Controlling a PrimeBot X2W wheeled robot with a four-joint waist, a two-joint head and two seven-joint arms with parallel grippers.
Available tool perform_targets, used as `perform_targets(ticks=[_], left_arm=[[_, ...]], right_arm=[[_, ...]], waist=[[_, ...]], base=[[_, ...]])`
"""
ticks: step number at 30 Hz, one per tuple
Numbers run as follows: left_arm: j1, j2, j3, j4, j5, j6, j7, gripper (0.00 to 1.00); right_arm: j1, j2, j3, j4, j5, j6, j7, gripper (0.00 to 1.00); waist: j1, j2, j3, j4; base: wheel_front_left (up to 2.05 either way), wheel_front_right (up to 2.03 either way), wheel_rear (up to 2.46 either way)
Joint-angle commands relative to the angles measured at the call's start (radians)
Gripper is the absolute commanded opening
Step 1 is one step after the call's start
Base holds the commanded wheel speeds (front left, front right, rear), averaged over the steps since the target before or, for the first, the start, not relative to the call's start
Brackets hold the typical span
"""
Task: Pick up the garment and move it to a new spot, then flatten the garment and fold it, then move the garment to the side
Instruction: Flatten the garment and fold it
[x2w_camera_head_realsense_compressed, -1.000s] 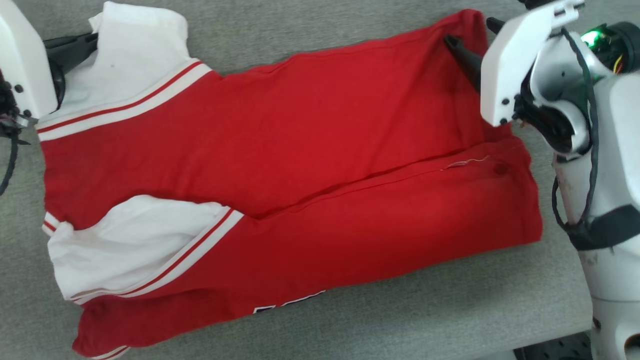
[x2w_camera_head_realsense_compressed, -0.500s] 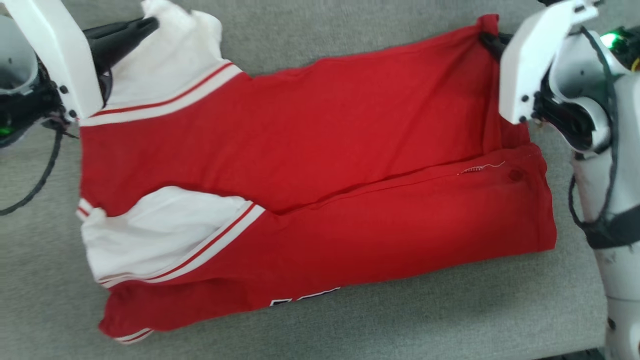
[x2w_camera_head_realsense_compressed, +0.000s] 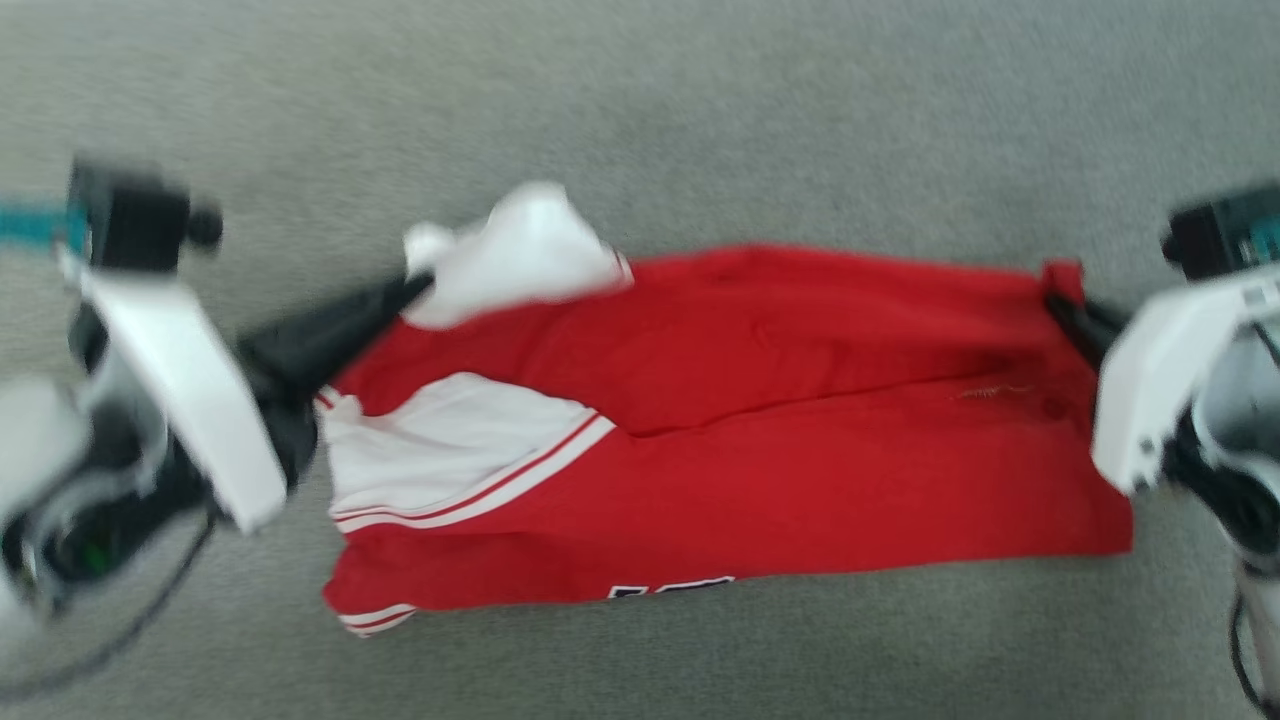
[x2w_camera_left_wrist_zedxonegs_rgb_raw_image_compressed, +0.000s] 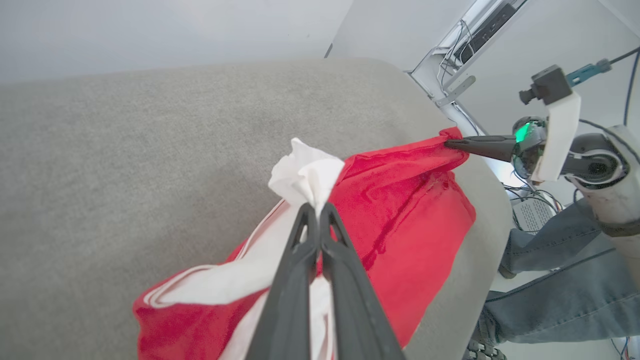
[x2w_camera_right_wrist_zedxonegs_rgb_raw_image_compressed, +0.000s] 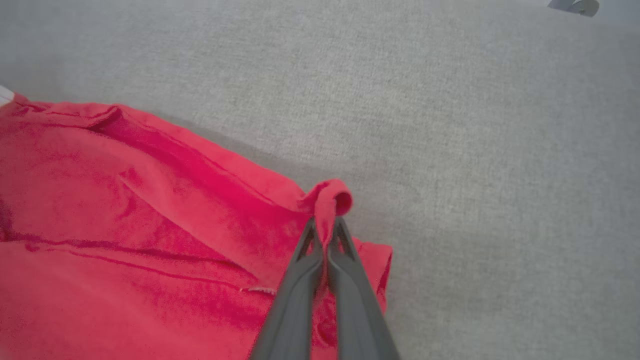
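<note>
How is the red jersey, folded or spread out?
Folded. The jersey lies doubled lengthwise, one white sleeve on top; left gripper and right gripper pinch its far corners.

Room beyond the garment (x2w_camera_head_realsense_compressed: 800, 480)
Grey tabletop (x2w_camera_head_realsense_compressed: 700, 120) lies open there; a person's legs (x2w_camera_left_wrist_zedxonegs_rgb_raw_image_compressed: 565, 300) stand beside its edge.

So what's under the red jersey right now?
The grey fabric surface shows all around the jersey, which lies on it. The left gripper pinches its white sleeve, the right gripper a red corner. Anything beneath the folded layers is covered.
</note>
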Motion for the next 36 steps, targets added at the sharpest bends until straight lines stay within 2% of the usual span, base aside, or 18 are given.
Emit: perform_targets(ticks=[1, 8, 11, 15, 17, 19, 23, 24, 25, 26, 27, 29, 30, 31, 32, 33, 36], left_arm=[[0.043, 0.014, -0.006, -0.027, 0.007, 0.002, -0.038, 0.00], [0.269, 0.084, -0.030, -0.105, 0.009, 0.002, -0.227, 0.00], [0.351, 0.076, -0.036, -0.121, -0.001, 0.002, -0.256, 0.00], [0.426, 0.025, -0.039, -0.063, 0.020, 0.002, -0.271, 0.00], [0.452, -0.043, -0.041, 0.011, 0.014, 0.002, -0.274, 0.00], [0.459, -0.084, -0.039, 0.051, -0.002, 0.002, -0.275, 0.00], [0.453, -0.119, -0.040, 0.111, 0.017, 0.002, -0.276, 0.00], [0.452, -0.120, -0.040, 0.123, 0.028, 0.002, -0.277, 0.00], [0.451, -0.121, -0.039, 0.131, 0.034, 0.002, -0.278, 0.00], [0.453, -0.121, -0.035, 0.137, 0.035, 0.002, -0.279, 0.12], [0.457, -0.121, -0.028, 0.141, 0.045, 0.002, -0.279, 0.29], [0.473, -0.124, -0.002, 0.138, 0.058, 0.002, -0.280, 0.59], [0.473, -0.124, -0.002, 0.138, 0.058, 0.002, -0.280, 0.59], [0.483, -0.127, 0.030, 0.140, 0.064, 0.002, -0.280, 0.73], [0.499, -0.129, 0.064, 0.143, 0.079, 0.002, -0.281, 0.93], [0.522, -0.136, 0.100, 0.147, 0.098, 0.002, -0.280, 1.00], [0.607, -0.177, 0.224, 0.164, 0.152, 0.002, -0.280, 1.00]], right_arm=[[0.045, -0.008, -0.018, -0.028, 0.010, 0.000, 0.007, 0.00], [0.252, -0.003, -0.137, -0.158, 0.025, 0.000, 0.029, 0.00], [0.315, 0.013, -0.177, -0.191, 0.023, 0.000, 0.038, 0.00], [0.367, 0.030, -0.203, -0.180, -0.002, 0.000, 0.038, 0.00], [0.361, 0.048, -0.206, -0.124, -0.009, 0.000, 0.015, 0.00], [0.343, 0.060, -0.194, -0.080, -0.017, 0.000, -0.004, 0.00], [0.308, 0.072, -0.174, -0.013, -0.025, 0.000, -0.041, 0.00], [0.301, 0.074, -0.170, -0.004, -0.022, 0.000, -0.051, 0.07], [0.297, 0.074, -0.169, 0.001, -0.019, 0.000, -0.060, 0.37], [0.294, 0.072, -0.171, 0.002, -0.018, 0.000, -0.070, 0.85], [0.297, 0.069, -0.174, 0.000, -0.016, 0.000, -0.074, 1.00], [0.315, 0.063, -0.187, -0.017, -0.007, 0.000, -0.063, 1.00], [0.315, 0.063, -0.187, -0.017, -0.007, 0.000, -0.063, 1.00], [0.321, 0.057, -0.202, -0.032, -0.006, 0.000, -0.065, 1.00], [0.325, 0.057, -0.220, -0.046, -0.001, 0.000, -0.062, 1.00], [0.336, 0.058, -0.236, -0.060, 0.003, 0.000, -0.053, 1.00], [0.360, 0.060, -0.291, -0.077, 0.003, 0.000, -0.026, 1.00]], waist=[[0.0000, 0.0000, -0.045, 0.039], [0.0000, 0.0000, -0.079, 0.075], [0.0000, 0.0000, -0.081, 0.088], [0.0000, 0.0000, -0.071, 0.101], [0.0000, 0.0000, -0.062, 0.105], [0.0000, 0.0000, -0.056, 0.103], [0.0000, 0.0000, -0.051, 0.094], [0.0000, 0.0000, -0.051, 0.093], [0.0000, 0.0000, -0.051, 0.092], [0.0000, 0.0000, -0.053, 0.091], [0.0000, 0.0000, -0.055, 0.091], [0.0000, 0.0000, -0.062, 0.094], [0.0000, 0.0000, -0.062, 0.094], [0.0000, 0.0000, -0.065, 0.099], [0.0000, 0.0000, -0.069, 0.103], [0.0000, 0.0000, -0.073, 0.109], [0.0000, 0.0000, -0.085, 0.129]], base=[[0.00, 0.00, 0.00], [0.00, 0.00, 0.00], [0.00, 0.00, 0.00], [0.00, 0.00, 0.00], [0.00, 0.00, 0.00], [0.00, 0.00, 0.00], [0.00, 0.00, 0.00], [0.00, 0.00, 0.00], [0.00, 0.00, 0.00], [0.00, 0.00, 0.00], [0.00, 0.00, 0.00], [0.00, 0.00, 0.00], [0.00, 0.00, 0.00], [0.00, 0.00, 0.00], [0.00, 0.00, 0.00], [0.00, 0.00, 0.00], [0.00, 0.00, 0.00]])
